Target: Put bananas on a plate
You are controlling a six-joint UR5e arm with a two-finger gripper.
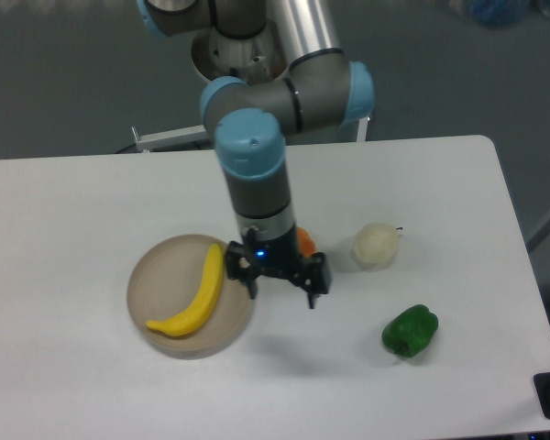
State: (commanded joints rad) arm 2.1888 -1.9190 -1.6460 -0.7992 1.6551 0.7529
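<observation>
Camera view, largest first: table (92, 202) white. Arm (257, 183) over table centre, right of plate (160, 275). Banana (194, 295) flat inside plate, tip near rim. Gripper (280, 284) spread wide, empty, clear of plate. Judged: placing done; lift straight, avoid orange thing (304, 240) hidden behind wrist.
</observation>
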